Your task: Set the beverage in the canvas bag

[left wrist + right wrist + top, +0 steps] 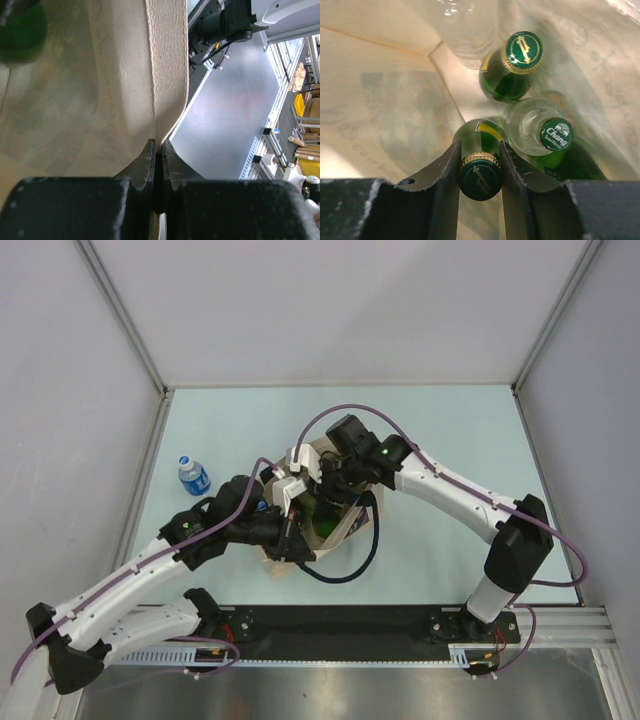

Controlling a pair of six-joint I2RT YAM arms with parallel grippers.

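The beige boxy canvas bag (pixel 352 524) stands near the middle of the pale table (pixel 450 440), and both arms reach to it. The left tool (pixel 159 150) is almost closed: its two black fingers pinch the upper edge of the bag's cloth wall (pixel 167 60) and hold the mouth open.

The right tool (pixel 479 150) is inside the bag and looks down. It is at a narrow opening, with its jaws closed on the neck of a green glass bottle with a dark green cap and a gold ring (pixel 480 176). This beverage is already below the rim and upright. The pictures do not show if its bottom touches the floor of the bag.

Other bottles stand close to it inside the bag, among them a second green glass bottle with a green and gold cap (pixel 512 70), and a clear glass bottle with a green Chang cap (pixel 535 132). The clear bottle is just beside the held one. A small plastic water bottle with a blue cap (pixel 193 476) stands alone on the table to the left of the bag.

In my judgement the step in hand is to lower and release. The right arm should go straight down, on the free side away from the clear bottle. It should open the jaws only when the bottle rests on the floor, and then rise vertically so that no finger catches a cap. The left tool should hold its pinch until the right arm is out, otherwise the soft wall may fold inward.
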